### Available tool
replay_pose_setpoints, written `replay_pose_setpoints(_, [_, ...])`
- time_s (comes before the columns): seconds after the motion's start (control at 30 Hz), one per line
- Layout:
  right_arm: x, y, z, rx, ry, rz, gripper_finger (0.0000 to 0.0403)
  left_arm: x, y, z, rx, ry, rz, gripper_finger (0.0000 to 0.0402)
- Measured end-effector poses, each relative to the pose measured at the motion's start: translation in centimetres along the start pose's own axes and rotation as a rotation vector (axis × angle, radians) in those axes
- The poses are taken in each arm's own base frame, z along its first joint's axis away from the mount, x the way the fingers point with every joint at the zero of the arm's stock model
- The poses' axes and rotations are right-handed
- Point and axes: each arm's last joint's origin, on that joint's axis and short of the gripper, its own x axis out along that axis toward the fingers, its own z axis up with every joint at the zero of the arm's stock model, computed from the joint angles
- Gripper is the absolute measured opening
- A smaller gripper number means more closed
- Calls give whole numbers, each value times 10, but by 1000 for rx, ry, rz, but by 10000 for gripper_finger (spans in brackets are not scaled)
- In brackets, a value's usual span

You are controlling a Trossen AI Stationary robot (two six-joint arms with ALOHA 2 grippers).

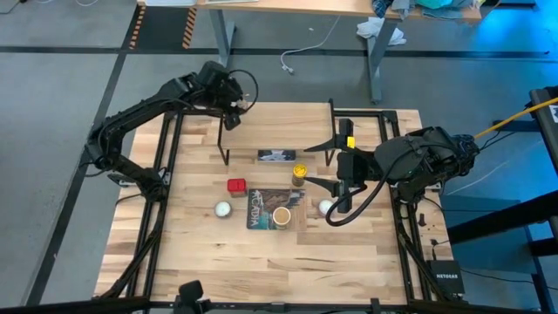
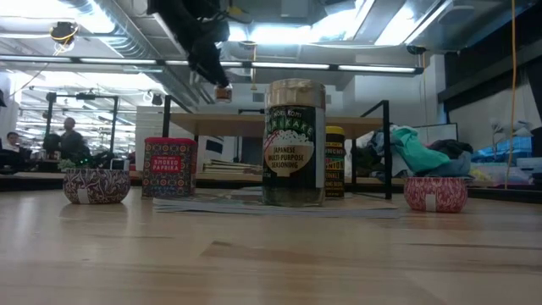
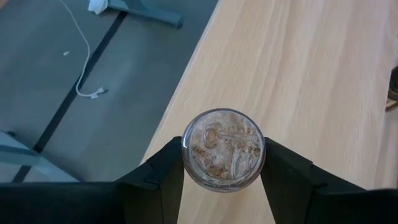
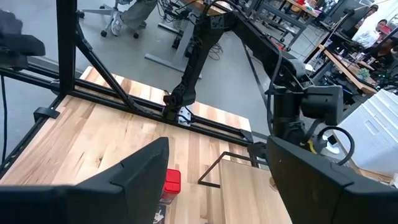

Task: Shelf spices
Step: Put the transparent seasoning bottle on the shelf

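Observation:
My left gripper (image 1: 232, 112) is shut on the tiny brownish jar (image 3: 222, 155), above the far left end of the shelf (image 2: 279, 120). In the low view the jar (image 2: 223, 93) hangs a little above the board. The red tin (image 1: 235, 185) and the dark yellow-lidded jar (image 1: 299, 174) stand on the table in front of the shelf (image 1: 279, 131). The wider tan jar (image 1: 282, 215) stands on the flat dark book (image 1: 261, 209). My right gripper (image 1: 336, 197) is open and empty beside the right patterned tin (image 1: 325, 208). My left gripper pinches the tiny jar's round side wall (image 3: 186, 163) between its two fingers (image 3: 163, 177), one on each side. The fingers point down from above. The jar is upright and lifted clear, with light wood below it.
A second patterned tin stands left of the book. A small flat dark object (image 1: 277, 156) lies at the shelf's near edge. The shelf's black legs (image 1: 219, 139) stand on the table. The table's near half is bare wood (image 1: 279, 262).

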Motion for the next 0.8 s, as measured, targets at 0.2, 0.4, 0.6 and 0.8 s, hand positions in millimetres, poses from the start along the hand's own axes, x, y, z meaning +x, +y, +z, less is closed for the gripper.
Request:
replay_pose_setpoints(0.2, [0, 0, 0, 0, 0, 0, 276, -1, 10, -4, -8, -13, -29, 165])
replay_pose_setpoints(0.4, [0, 0, 0, 1, 0, 0, 276, 3, 20, -8, -18, -13, -32, 165])
replay_pose_setpoints(0.6, [0, 0, 0, 2, 0, 0, 276, 26, 24, -11, -56, 38, -46, 165])
replay_pose_setpoints(0.8, [0, 0, 0, 2, 1, 0, 276, 50, 28, -12, -83, 63, -34, 165])
